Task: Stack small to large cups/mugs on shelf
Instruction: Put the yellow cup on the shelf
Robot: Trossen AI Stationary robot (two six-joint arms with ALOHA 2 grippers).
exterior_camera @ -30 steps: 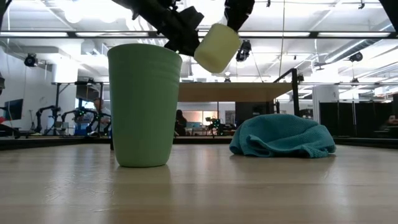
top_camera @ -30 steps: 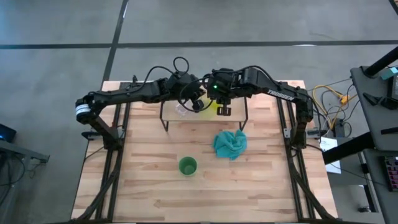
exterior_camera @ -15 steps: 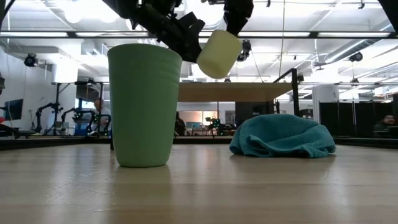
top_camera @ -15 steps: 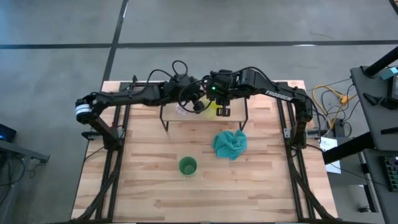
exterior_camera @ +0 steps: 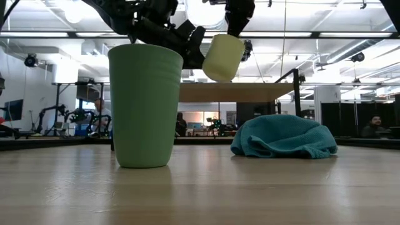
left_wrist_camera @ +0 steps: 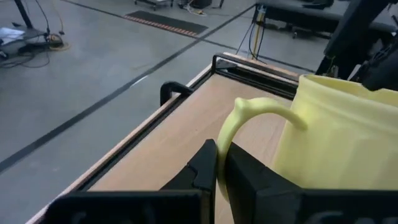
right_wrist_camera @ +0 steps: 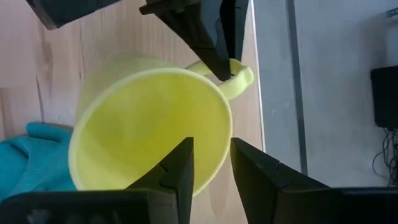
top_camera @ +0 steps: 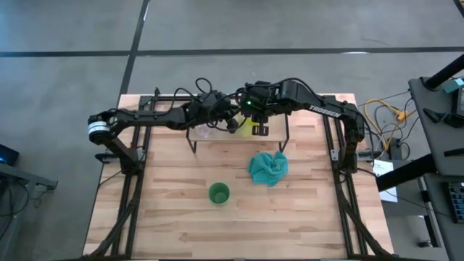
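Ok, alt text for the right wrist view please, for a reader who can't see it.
A yellow mug fills the view, mouth toward the camera, its rim between the fingers of the right tool. The left tool comes in from beyond, shut on the mug's handle. A teal cloth lies on the wooden table beneath.

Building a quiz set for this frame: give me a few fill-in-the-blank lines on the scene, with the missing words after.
1. Both pincers hold the ___ mug.
2. The left pincer is shut on the mug's ___.
3. The green cup stands on the ___, not on the shelf.
4. Beside the green cup lies a teal ___.

Missing words: yellow; handle; table; cloth
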